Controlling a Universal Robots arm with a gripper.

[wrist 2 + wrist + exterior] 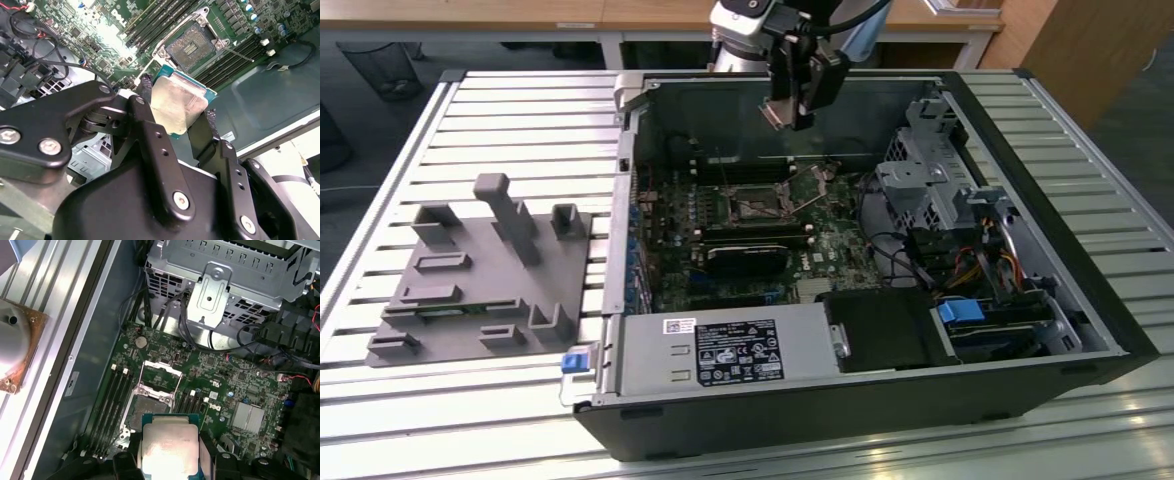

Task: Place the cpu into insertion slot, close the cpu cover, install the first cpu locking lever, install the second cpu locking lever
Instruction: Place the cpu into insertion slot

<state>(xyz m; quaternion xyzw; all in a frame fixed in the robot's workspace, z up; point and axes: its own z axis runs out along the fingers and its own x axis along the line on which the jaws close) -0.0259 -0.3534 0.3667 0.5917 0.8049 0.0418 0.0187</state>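
The gripper (787, 120) hangs over an open computer case (854, 425) on a slatted counter (494, 100), its jaws clamped on two opposite edges of the cpu (177, 105). The cpu is in the air above the insertion slot (147, 412), which lies empty with the cpu cover (162, 368) raised. No step of the task looks finished yet.

The cpu (177, 102) is above the insertion slot (192, 46), well apart.

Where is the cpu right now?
In both wrist views the cpu is clamped in the gripper, held in the air above the green board, apart from the empty socket.
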